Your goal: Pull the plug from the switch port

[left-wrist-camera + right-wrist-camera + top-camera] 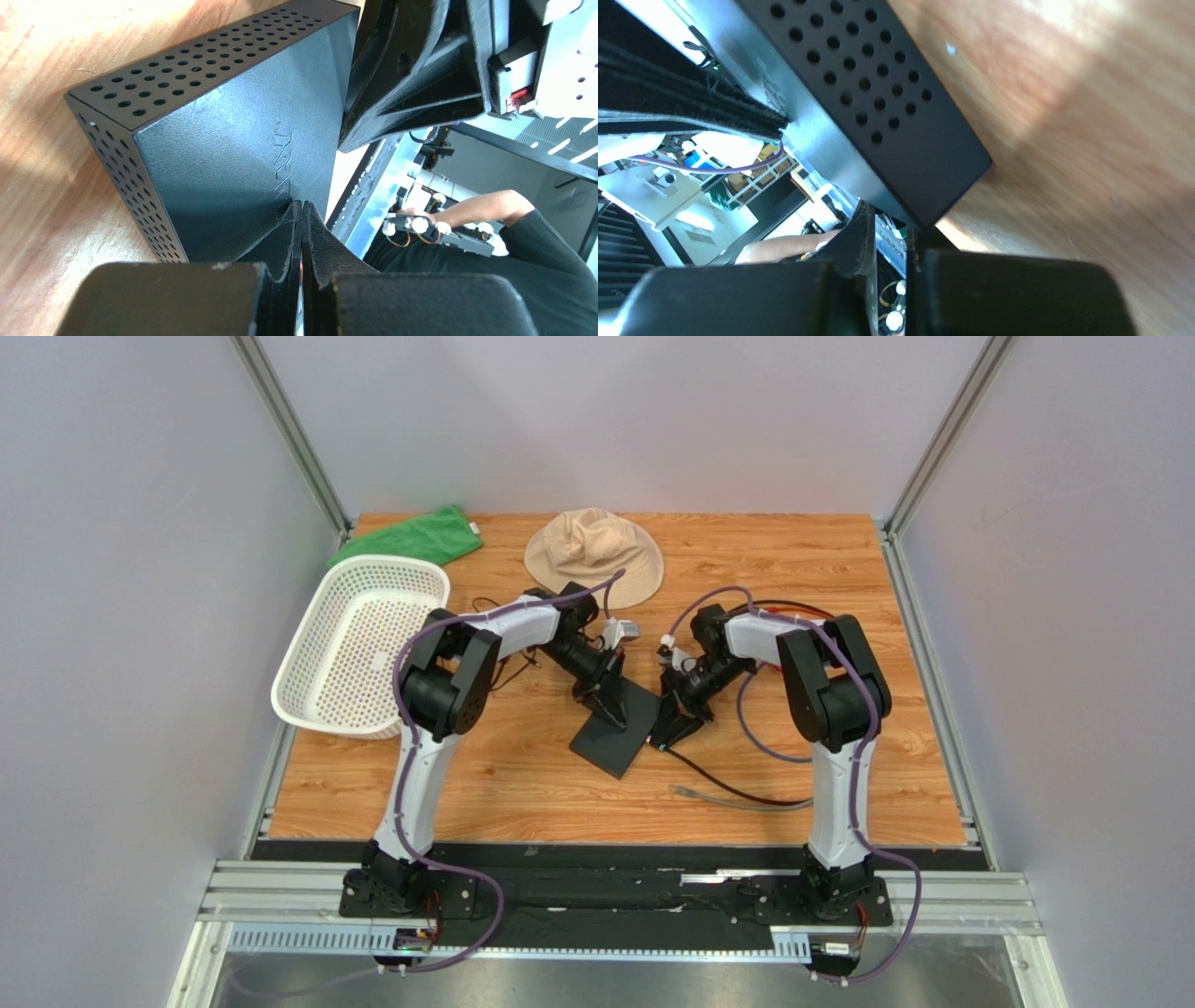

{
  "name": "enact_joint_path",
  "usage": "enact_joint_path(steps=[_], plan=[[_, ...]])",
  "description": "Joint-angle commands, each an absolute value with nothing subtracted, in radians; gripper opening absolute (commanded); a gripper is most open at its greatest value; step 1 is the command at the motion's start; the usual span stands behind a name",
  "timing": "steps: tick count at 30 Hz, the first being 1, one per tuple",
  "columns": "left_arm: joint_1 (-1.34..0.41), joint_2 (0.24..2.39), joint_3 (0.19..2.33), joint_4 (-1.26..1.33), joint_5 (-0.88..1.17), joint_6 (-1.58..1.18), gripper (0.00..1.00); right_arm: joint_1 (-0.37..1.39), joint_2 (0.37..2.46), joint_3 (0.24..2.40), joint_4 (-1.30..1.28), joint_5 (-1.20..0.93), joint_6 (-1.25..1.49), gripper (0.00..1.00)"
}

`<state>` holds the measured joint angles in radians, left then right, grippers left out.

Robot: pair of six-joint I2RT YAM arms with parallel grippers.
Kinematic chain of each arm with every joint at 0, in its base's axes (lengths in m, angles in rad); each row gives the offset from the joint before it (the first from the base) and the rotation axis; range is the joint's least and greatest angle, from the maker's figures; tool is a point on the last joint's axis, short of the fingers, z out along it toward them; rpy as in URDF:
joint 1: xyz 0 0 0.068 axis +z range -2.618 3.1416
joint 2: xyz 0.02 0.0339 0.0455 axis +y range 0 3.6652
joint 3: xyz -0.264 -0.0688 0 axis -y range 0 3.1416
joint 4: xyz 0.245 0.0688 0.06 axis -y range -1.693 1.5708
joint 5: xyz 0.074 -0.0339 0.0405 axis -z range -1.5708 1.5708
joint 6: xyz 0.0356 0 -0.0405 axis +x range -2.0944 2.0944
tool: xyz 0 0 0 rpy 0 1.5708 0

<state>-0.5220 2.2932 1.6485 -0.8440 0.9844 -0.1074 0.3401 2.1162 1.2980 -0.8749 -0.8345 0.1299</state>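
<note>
Since no view shows the plug seated in a socket, the first care is to find it before pulling. The switch [615,732] sits near the centre of the worktop [842,616], and it lies flat, broad face up. The left tool [612,703] is at its 11 o'clock and the right tool [671,721] at its 2 o'clock.

In my judgement, one tool should brace the box firmly. The other should take the plug by its body, not by the cable [744,795], and draw it straight along the socket's axis.

The left wrist view shows what the top view cannot: the left fingers [319,241] are pressed together, tips against the switch's broad face, pinching nothing visible. The right wrist view shows a narrow gap between that tool's fingers beside the switch's corner, but I cannot tell whether they clamp it. Only the top view shows the cable, a black one running up to the right fingertips at the switch's edge; the plug may be there.
</note>
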Motion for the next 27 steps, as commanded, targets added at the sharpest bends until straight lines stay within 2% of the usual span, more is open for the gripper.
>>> enact_joint_path(steps=[1, 6, 15, 22, 27], plan=[[-0.522, 2.33, 1.654, -0.804, 0.851, -0.087, 0.0, 0.377, 2.266, 1.302, -0.879, -0.387, 0.1, 0.0], [-0.522, 2.327, 1.657, -0.816, 0.795, -0.081, 0.0, 0.377, 2.298, 1.338, -1.017, -0.368, 0.026, 0.0], [-0.506, 2.312, 1.629, -0.811, 0.746, -0.086, 0.0, 0.361, 2.197, 1.203, -1.157, -0.396, -0.12, 0.0], [-0.492, 2.31, 1.626, -0.819, 0.762, -0.075, 0.0, 0.321, 2.181, 1.242, -1.198, -0.402, -0.161, 0.0], [-0.489, 2.274, 1.653, -0.836, 0.802, -0.022, 0.0, 0.319, 2.21, 1.33, -1.16, -0.532, -0.195, 0.0]])
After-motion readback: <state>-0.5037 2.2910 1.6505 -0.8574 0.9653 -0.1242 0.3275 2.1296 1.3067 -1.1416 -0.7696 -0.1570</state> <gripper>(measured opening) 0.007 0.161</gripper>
